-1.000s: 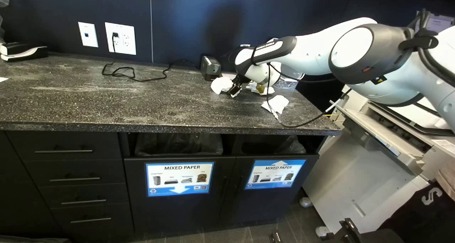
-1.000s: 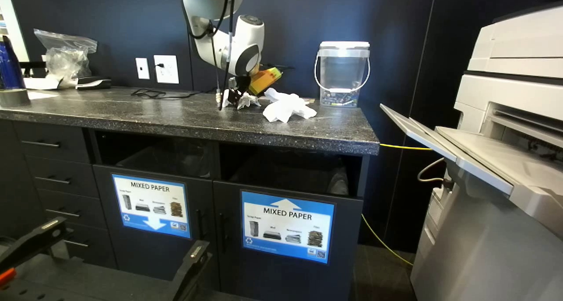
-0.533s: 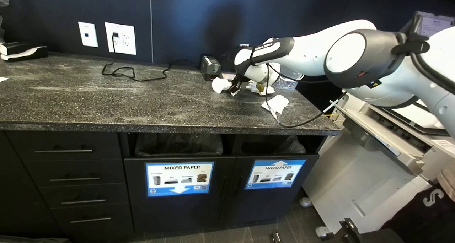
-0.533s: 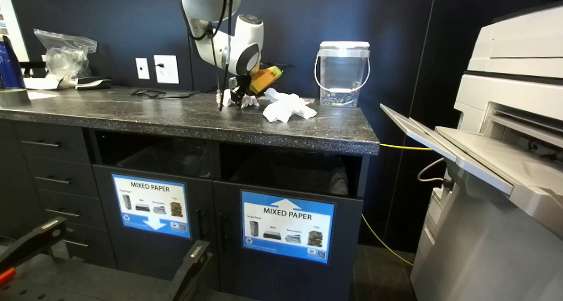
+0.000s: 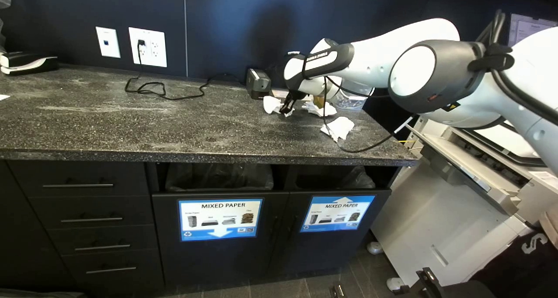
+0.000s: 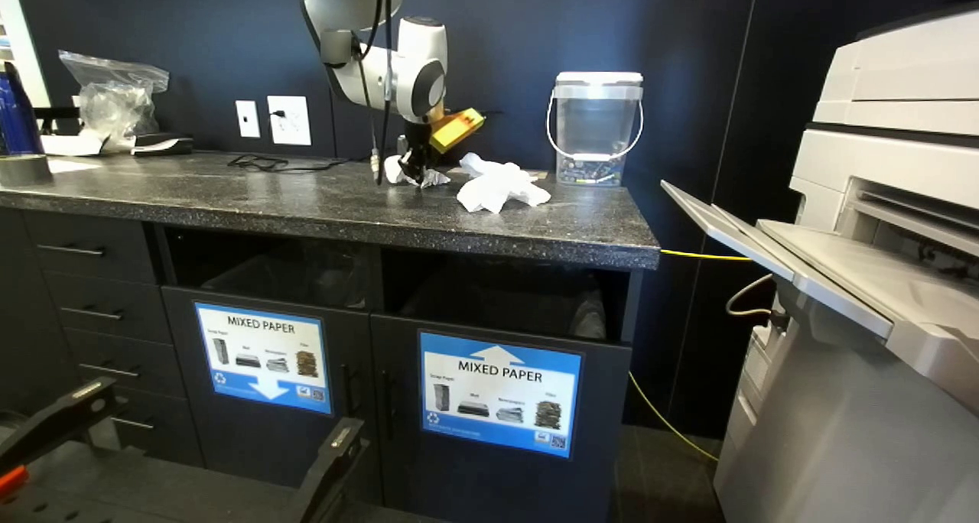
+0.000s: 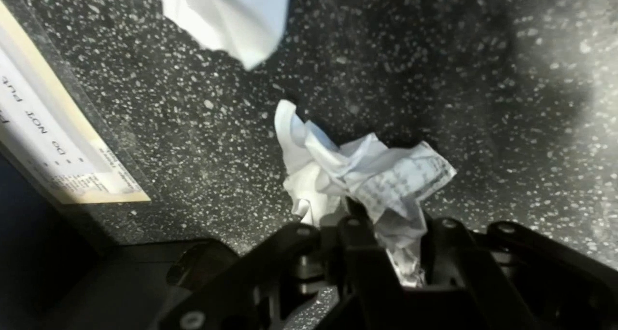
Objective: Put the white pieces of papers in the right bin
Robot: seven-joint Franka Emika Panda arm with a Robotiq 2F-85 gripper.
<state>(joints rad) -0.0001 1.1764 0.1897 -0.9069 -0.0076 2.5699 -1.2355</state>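
Note:
A crumpled white piece of paper point(image 7: 376, 175) with faint print is bunched between the dark fingers of my gripper point(image 7: 393, 224), which is shut on it. Part of it spreads out past the finger on the left. In both exterior views the gripper point(image 5: 286, 110) points down at the countertop, with white paper point(image 6: 393, 170) showing on either side. Two more white pieces of paper lie nearby, a crumpled one point(image 5: 319, 108) and a larger one point(image 5: 339, 127) nearer the front edge. Below the counter, the right bin point(image 6: 501, 469) has a dark slot above its sign.
The twin bin point(image 6: 260, 443) stands to the left. A clear lidded bucket point(image 6: 596, 118) is at the back right of the counter point(image 5: 130, 128). A black box point(image 5: 258, 83) sits by the wall behind the gripper, near a loose cable point(image 5: 165, 96). A printer point(image 6: 879, 202) stands at the right.
The gripper has closed, gathering the crumpled paper inward between its fingers. The wrist has turned slightly. The other papers have not moved.

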